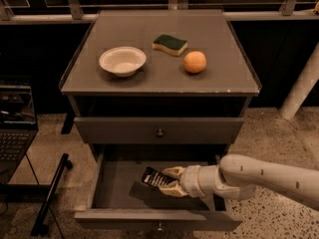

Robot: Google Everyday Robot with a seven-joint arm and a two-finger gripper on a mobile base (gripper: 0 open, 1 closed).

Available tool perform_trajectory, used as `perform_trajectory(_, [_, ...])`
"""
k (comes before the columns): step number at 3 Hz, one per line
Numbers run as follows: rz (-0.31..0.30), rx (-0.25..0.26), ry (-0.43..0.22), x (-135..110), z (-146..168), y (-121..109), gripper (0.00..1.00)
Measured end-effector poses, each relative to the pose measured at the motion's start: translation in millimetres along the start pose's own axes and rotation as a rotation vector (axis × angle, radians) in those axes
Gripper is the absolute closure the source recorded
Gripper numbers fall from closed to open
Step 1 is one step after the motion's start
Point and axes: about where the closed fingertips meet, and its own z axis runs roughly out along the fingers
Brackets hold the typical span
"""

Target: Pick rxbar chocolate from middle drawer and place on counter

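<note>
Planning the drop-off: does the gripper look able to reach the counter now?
Likely yes: the gripper, shut on the rxbar chocolate, sits in the pulled-out middle drawer, clear of the shut drawer above; counter front is bare.

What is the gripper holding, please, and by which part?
The gripper holds the rxbar chocolate by the end nearest the arm, inside the open middle drawer.
</note>
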Motion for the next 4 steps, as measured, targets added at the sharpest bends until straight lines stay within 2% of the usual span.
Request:
perform_trajectory(1, [-0.095, -0.102, 0.042, -29.6, -39.5, 32.3, 1.00])
perform_trajectory(2, [-0.211, -0.108, 0.077, -75.7, -97.1, 48.6, 1.00])
perform_trajectory(3, [-0.313, -0.021, 0.096, -124.9, -153.2, 45.6, 1.00])
perform_trajectory(4, [-0.343, -0.001, 0.103, -139.2, -163.8, 46.4, 1.00])
